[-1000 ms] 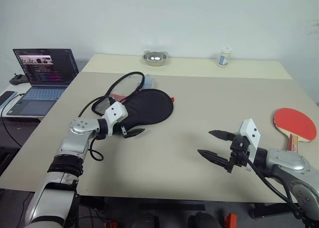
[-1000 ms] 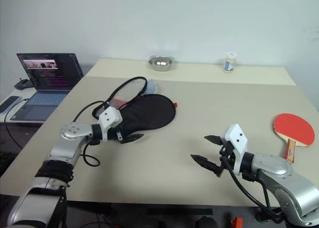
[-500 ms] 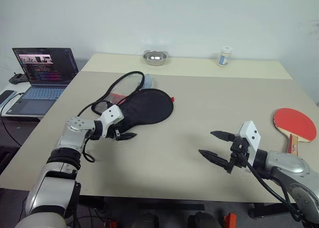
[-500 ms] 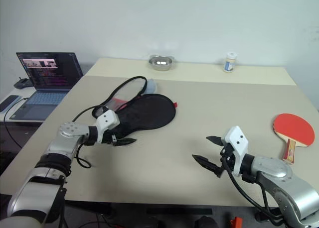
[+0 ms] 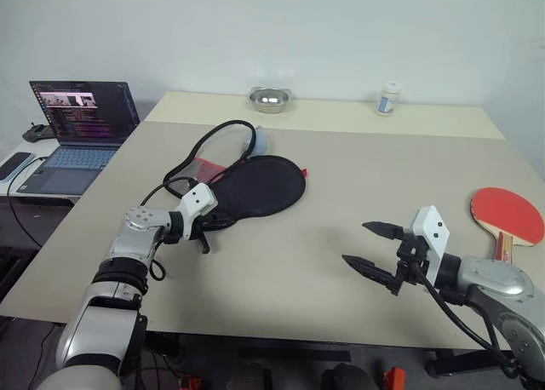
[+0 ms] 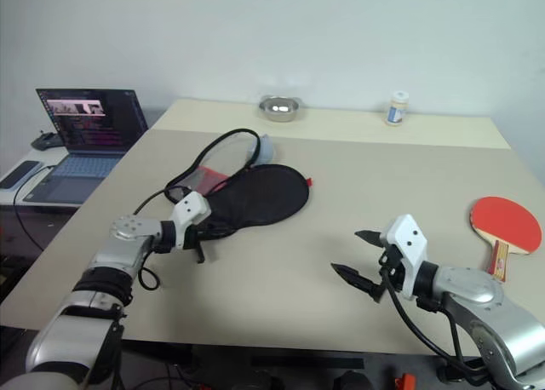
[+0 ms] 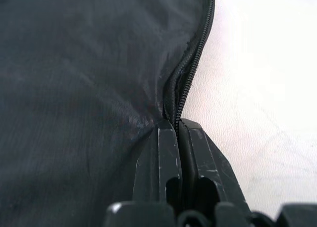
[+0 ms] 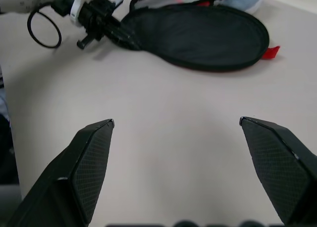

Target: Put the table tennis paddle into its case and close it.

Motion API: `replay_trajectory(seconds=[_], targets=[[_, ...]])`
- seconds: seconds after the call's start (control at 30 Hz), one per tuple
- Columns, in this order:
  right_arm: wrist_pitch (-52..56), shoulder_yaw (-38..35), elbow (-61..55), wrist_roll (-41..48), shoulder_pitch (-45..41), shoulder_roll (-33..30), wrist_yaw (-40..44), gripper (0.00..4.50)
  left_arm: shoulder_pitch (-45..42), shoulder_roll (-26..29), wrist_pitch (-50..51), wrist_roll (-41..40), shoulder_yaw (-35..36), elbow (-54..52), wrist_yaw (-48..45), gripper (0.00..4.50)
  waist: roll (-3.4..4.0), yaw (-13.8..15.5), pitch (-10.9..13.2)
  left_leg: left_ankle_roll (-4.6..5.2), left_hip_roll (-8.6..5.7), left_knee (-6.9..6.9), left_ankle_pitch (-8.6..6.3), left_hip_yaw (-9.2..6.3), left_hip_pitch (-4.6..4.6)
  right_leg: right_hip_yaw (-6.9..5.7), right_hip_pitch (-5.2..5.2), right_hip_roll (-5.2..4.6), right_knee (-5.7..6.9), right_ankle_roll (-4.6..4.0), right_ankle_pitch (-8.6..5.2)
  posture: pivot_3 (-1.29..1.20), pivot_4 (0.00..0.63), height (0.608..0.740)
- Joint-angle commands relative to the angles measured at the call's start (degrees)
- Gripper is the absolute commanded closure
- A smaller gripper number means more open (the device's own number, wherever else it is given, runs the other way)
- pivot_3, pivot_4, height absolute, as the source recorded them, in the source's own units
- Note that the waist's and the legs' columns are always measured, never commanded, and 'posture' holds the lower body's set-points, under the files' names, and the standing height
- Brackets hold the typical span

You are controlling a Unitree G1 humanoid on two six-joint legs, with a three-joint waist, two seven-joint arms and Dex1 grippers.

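— Left gripper (image 7: 177, 133)?
— Pinched on the zip edge of the case (image 5: 255, 186), black face up, table centre-left.

— Right gripper (image 5: 371, 247)?
— Spread wide, holding nothing. Table tennis paddle (image 5: 507, 215) lying at its 2 o'clock, near the table (image 5: 341, 169) edge.

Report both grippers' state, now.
Left gripper: shut on the case edge, at the zip.
Right gripper: open, holding nothing, above the table.

The case (image 5: 255, 190) is soft black cloth, matt, with a bumpy zip along its edge. The paddle (image 5: 509, 216) has smooth red rubber and a wooden handle. The bowl (image 5: 268, 99) is shiny metal. The table (image 5: 298, 271) looks smooth and matt.
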Motion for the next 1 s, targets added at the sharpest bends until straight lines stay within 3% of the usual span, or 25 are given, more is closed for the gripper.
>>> replay_trajectory(seconds=[0.03,0.23,0.5,0.77,0.87,1.0], targets=[[-1.3,-3.1,-1.4,0.7,1.9,-1.8,1.9,0.00,2.5,-5.5,2.8,-1.7,-1.6,-10.3,1.8,4.47,-0.01,0.4,0.0,0.00,-0.02,0.01,0.00,-0.03,-0.01,-0.02,0.03,-0.04,-0.01,0.00,0.00,0.00,0.150,0.740],[-1.8,-7.0,-1.1,1.0,7.6,-5.9,5.6,0.00,7.5,-13.5,11.7,-2.9,-4.8,-24.6,4.6,4.47,-0.03,0.2,0.0,0.00,-0.07,0.02,0.00,-0.11,-0.02,-0.09,0.13,-0.13,-0.09,0.01,0.01,0.00,0.150,0.740],[-1.4,-10.2,-1.9,1.5,10.1,-7.6,6.4,0.00,6.1,-24.0,14.3,-1.7,-8.2,-23.2,11.5,4.47,-0.02,0.1,0.0,0.00,0.03,0.03,0.01,-0.12,0.09,-0.07,0.14,0.08,0.01,0.02,0.00,0.00,0.150,0.740],[-0.8,-10.9,-2.7,2.0,10.4,-6.8,4.9,0.00,6.4,-26.2,14.6,-2.1,-10.1,-23.4,11.1,4.47,-0.02,0.1,0.0,0.00,-0.01,0.02,0.01,-0.11,0.07,-0.07,0.14,0.08,-0.03,0.02,0.01,0.00,0.150,0.740],[-0.8,-10.9,-2.1,2.0,10.4,-6.4,4.5,0.00,6.1,-26.8,15.1,-2.9,-9.7,-23.8,11.2,3.73,-0.02,0.1,0.0,0.00,-0.01,0.02,0.01,-0.12,0.06,-0.07,0.14,0.08,-0.04,0.02,0.01,0.00,0.150,0.740],[-0.8,-10.3,-0.6,1.6,9.3,-5.4,3.1,0.00,6.5,-26.2,16.2,-3.7,-9.6,-26.3,10.2,2.34,-0.02,0.1,0.0,0.00,-0.01,0.02,0.01,-0.12,0.07,-0.07,0.14,0.08,-0.04,0.02,0.00,0.00,0.150,0.740]])
